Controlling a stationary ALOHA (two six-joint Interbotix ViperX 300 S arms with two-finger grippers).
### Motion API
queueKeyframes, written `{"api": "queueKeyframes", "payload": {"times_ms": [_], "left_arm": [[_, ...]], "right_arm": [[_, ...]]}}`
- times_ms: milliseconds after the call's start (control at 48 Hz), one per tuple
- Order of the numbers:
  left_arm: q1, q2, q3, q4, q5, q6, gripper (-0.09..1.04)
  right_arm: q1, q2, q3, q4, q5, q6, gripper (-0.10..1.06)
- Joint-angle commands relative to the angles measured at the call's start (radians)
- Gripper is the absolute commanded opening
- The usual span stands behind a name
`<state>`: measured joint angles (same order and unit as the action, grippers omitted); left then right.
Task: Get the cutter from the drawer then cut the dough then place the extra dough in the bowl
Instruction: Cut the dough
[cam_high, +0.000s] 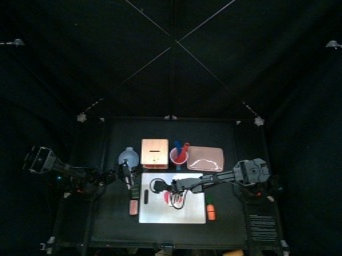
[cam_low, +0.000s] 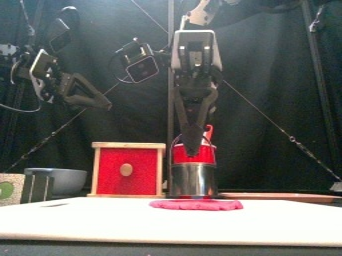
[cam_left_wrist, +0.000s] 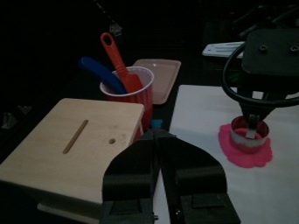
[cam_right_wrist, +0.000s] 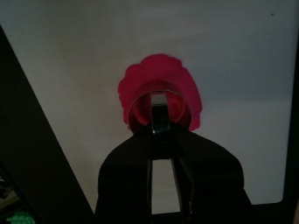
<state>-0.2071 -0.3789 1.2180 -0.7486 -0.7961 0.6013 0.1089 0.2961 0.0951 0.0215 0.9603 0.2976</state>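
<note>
The round metal cutter (cam_low: 194, 179) is held just above the flat pink-red dough (cam_low: 197, 205) in the middle of the white cutting board (cam_low: 80, 225). My right gripper (cam_low: 198, 136) hangs straight above it, shut on the cutter's wire handle. From the right wrist the dough (cam_right_wrist: 163, 87) spreads around the cutter ring (cam_right_wrist: 165, 103) beyond the jaw tips. The left gripper (cam_left_wrist: 156, 142) is shut and holds nothing, hovering near the wooden box (cam_left_wrist: 73, 147), left of the board. The blue-grey bowl (cam_low: 54, 182) sits at the far left.
The wooden box (cam_high: 154, 152) with its red drawer front (cam_low: 128, 170) stands behind the board. Beside it are a red cup (cam_high: 179, 156) holding a blue and a red spatula, and the pink tray (cam_high: 205, 158) at the back right. The bowl (cam_high: 128, 157) is left of the box.
</note>
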Motion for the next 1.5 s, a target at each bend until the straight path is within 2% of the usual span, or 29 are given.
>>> {"api": "queueKeyframes", "payload": {"times_ms": [21,271,438,667,792,1000,1229,1354,1500], "left_arm": [[-0.003,-0.003,-0.009,-0.002,-0.005,0.002,0.42],[-0.002,-0.003,-0.011,-0.003,0.011,0.0,0.42],[-0.002,-0.003,-0.012,-0.006,0.018,0.0,0.42],[-0.005,-0.003,-0.023,-0.006,0.058,0.0,0.43],[-0.005,-0.005,-0.025,-0.008,0.071,0.0,0.43],[-0.005,-0.005,-0.043,0.006,0.072,0.002,0.43],[-0.006,-0.005,-0.043,0.078,0.098,0.005,0.44],[-0.009,-0.003,-0.06,0.097,0.101,0.002,0.44],[-0.011,0.008,-0.089,0.097,0.117,0.002,0.44]], "right_arm": [[-0.003,-0.02,-0.023,-0.008,0.0,0.003,0.48],[-0.003,-0.002,-0.025,-0.038,-0.003,0.003,0.48],[-0.002,-0.008,-0.034,-0.034,-0.003,0.002,0.51],[0.009,-0.025,-0.038,-0.029,-0.003,0.005,0.69],[0.015,-0.031,-0.041,-0.032,0.0,0.005,0.75],[0.021,-0.078,-0.049,-0.046,-0.002,0.003,0.76],[0.035,-0.155,0.008,-0.051,-0.018,0.006,0.76],[0.046,-0.222,0.084,-0.078,-0.114,0.005,0.76],[0.06,-0.331,0.233,-0.124,-0.328,0.005,0.76]]}}
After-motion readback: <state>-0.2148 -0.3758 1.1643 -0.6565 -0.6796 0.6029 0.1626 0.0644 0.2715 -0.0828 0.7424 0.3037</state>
